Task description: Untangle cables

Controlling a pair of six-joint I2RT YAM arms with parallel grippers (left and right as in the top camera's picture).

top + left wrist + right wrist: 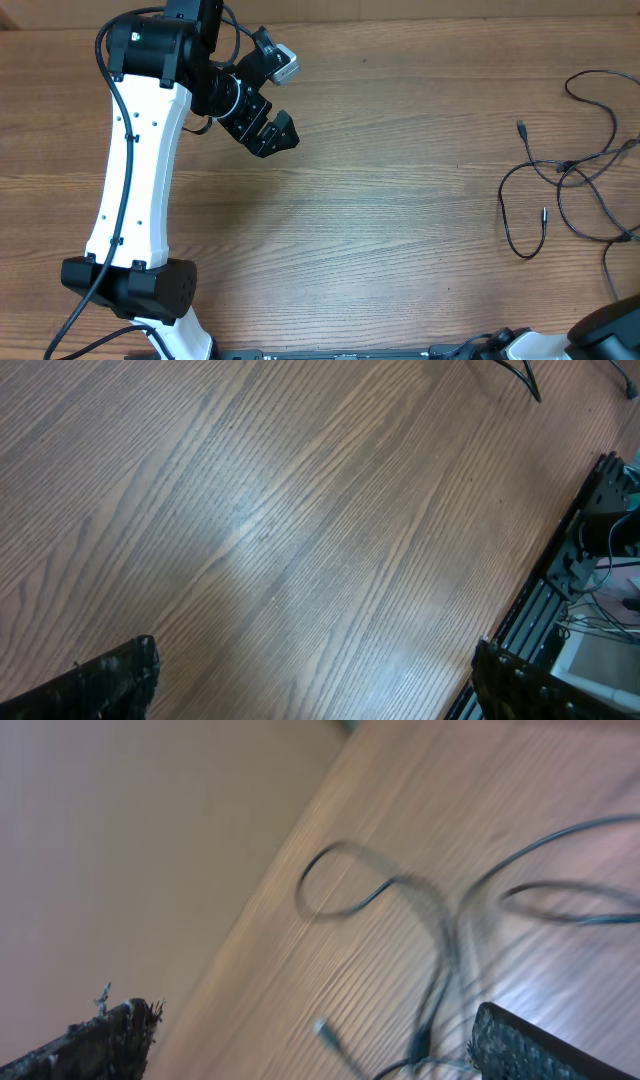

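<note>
The cables (575, 170) are thin black cords lying in loose crossed loops at the table's right side, with small plugs at their ends. The right wrist view shows them blurred (440, 935), with a plug end (325, 1032) between the fingers. My right gripper (315, 1045) is open and empty above them; only part of that arm (610, 325) shows in the overhead view. My left gripper (272, 133) is open and empty over bare wood just left of the middle, well away from the cables. A cable end (520, 375) shows at the top of the left wrist view.
The wooden table (350, 230) fills the view. The left arm's white link (135, 170) runs down the left side. A black rail (545, 595) lines the table's front edge.
</note>
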